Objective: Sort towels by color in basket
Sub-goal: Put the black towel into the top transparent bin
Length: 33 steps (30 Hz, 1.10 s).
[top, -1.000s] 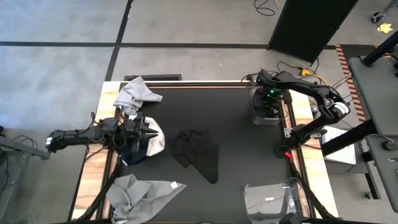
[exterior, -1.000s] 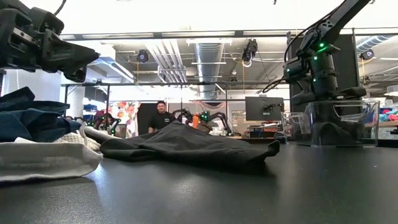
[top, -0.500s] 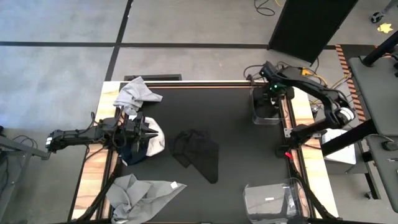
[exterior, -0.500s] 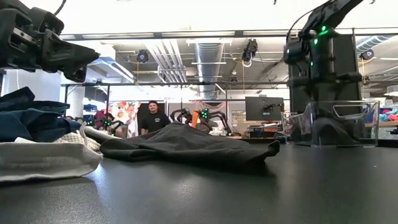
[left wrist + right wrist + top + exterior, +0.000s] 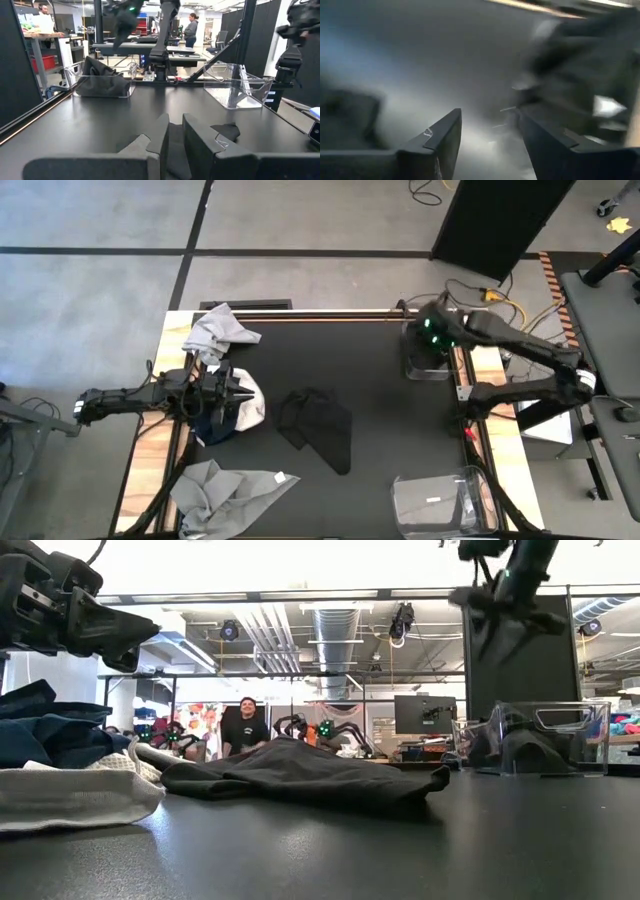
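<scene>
A black towel (image 5: 320, 425) (image 5: 300, 775) lies crumpled flat mid-table. By the left edge a navy towel (image 5: 50, 735) rests on a white towel (image 5: 252, 402). Grey towels lie at the far-left corner (image 5: 220, 332) and the near-left corner (image 5: 228, 488). A clear bin (image 5: 430, 362) (image 5: 535, 740) at the far right holds a dark towel (image 5: 100, 80). My left gripper (image 5: 243, 392) (image 5: 175, 135) hovers level just above the navy-and-white pile, its fingers almost together and holding nothing. My right gripper (image 5: 430, 330) (image 5: 490, 135) is open high above the far bin.
A second clear bin (image 5: 440, 500) (image 5: 235, 90) stands at the near-right corner. Bare black mat (image 5: 380, 410) stretches between the black towel and the bins. A person (image 5: 243, 725) stands in the room far behind the table.
My right gripper has risen from just over the far bin to well above it, moving fast enough that its wrist view is blurred. The dark towel stays inside the bin. The left arm and the towels on the table have kept still.
</scene>
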Tool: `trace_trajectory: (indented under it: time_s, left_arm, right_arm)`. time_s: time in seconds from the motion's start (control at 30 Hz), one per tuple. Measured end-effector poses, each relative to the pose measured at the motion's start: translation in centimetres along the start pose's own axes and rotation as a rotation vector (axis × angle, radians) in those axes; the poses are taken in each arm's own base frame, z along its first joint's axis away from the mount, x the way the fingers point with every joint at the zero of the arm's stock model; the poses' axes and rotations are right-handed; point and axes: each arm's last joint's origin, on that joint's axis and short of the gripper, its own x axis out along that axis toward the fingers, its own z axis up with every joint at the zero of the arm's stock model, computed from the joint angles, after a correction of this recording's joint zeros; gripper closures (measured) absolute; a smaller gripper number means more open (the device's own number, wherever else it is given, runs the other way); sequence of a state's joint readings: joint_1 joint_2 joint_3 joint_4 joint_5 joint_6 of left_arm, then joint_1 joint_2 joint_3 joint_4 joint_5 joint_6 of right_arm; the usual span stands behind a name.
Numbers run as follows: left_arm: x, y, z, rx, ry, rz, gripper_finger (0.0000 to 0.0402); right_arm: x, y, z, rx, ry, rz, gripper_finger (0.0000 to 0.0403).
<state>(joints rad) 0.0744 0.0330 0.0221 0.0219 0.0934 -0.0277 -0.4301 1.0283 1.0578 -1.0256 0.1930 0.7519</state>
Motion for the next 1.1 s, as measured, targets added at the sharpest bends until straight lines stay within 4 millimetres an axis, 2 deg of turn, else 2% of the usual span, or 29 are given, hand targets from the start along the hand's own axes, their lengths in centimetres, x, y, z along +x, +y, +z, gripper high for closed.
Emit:
trace_trajectory:
  time_s: [0.17,0.33,0.43,0.53,0.63,0.77,0.93,1.1]
  left_arm:
    - [0.0,0.0,0.0,0.0,0.0,0.0,0.0362]
    - [0.0,0.0,0.0,0.0,0.0,0.0,0.0362]
    - [0.0,0.0,0.0,0.0,0.0,0.0,0.0362]
    - [0.0,0.0,0.0,0.0,0.0,0.0,0.0362]
    - [0.0,0.0,0.0,0.0,0.0,0.0,0.0362]
    - [0.0,0.0,0.0,0.0,0.0,0.0,0.0362]
    - [0.0,0.0,0.0,0.0,0.0,0.0,0.0362]
    - [0.0,0.0,0.0,0.0,0.0,0.0,0.0362]
  right_arm:
    - [0.0,6.0,-4.0,-0.185,-0.069,0.21,0.0213]
    - [1.4,12.5,-8.3,-0.397,-0.153,0.428,0.0205]
    - [3.5,15.9,-10.7,-0.528,-0.195,0.511,0.0199]
    - [6.6,18.0,-12.3,-0.594,-0.195,0.508,0.0195]
    - [9.5,19.2,-13.3,-0.662,-0.173,0.461,0.0192]
    - [12.3,21.0,-13.8,-0.786,-0.187,0.407,0.0188]
    - [14.3,23.4,-13.1,-0.891,-0.249,0.386,0.0186]
    - [17.3,24.3,-12.2,-0.896,-0.238,0.336,0.0185]
